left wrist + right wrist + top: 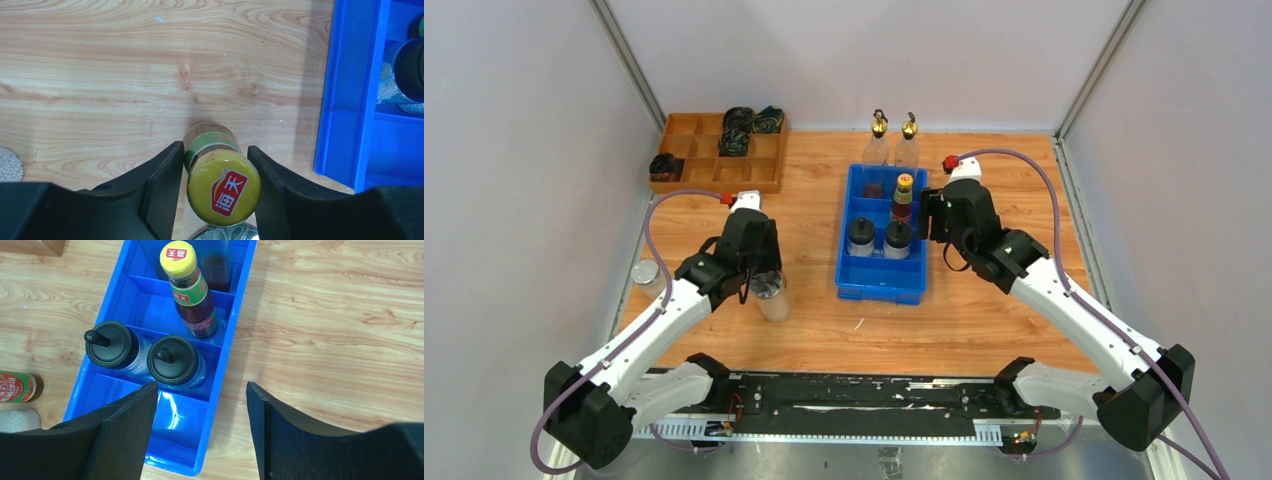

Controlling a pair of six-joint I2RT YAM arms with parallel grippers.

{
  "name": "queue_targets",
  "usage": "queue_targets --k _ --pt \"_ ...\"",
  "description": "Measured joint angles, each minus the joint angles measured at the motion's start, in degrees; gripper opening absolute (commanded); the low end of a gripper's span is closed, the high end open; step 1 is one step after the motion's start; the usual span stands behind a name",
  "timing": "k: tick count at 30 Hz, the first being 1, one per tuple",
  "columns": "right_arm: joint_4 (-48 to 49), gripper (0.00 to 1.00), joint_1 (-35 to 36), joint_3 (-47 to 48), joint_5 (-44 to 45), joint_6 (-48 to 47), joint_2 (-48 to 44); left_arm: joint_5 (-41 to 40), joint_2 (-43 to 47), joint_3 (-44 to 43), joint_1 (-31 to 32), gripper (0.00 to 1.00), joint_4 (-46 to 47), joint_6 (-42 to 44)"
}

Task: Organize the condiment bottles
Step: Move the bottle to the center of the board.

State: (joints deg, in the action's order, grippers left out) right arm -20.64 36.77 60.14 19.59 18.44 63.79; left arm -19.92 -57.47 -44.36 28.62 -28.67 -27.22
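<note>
Your left claw grips the dark, yellow-capped sauce bottle on the wooden surface. Next, lift it clear into the blue plastic tray. Your right claw hangs open, empty.

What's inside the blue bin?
Two black-capped jars side by side, a yellow-capped bottle behind them, two gold-spouted bottles at the far end. Nearest compartment holds nothing; the far one's floor is mostly covered.

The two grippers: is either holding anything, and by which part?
Left gripper flanks the yellow-capped bottle just below its cap; grip uncertain. Right gripper: nothing.
</note>
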Motion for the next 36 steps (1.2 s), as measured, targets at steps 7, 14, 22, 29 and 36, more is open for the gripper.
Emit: queue_targets --k 7,14,22,29,36 --pt "0.00 0.69 0.00 0.00 -0.11 0.02 0.00 0.46 0.02 -0.61 0.00 0.54 -0.17 0.02" --pt "-0.20 0.69 0.00 0.00 -0.09 0.00 -0.31 1.66 -0.24 -2.51 0.00 0.54 -0.11 0.42" --pt "-0.57 0.69 0.00 0.00 0.09 -0.02 -1.60 2.78 -2.51 -4.81 0.00 0.54 0.33 1.14" --pt "-0.85 0.69 0.00 0.00 0.22 -0.02 -1.92 3.45 -3.80 -5.57 0.00 0.54 0.76 1.51" --pt "-0.85 0.69 0.00 0.00 0.39 -0.02 -1.92 4.37 -4.04 -5.57 0.00 0.54 1.51 1.57"
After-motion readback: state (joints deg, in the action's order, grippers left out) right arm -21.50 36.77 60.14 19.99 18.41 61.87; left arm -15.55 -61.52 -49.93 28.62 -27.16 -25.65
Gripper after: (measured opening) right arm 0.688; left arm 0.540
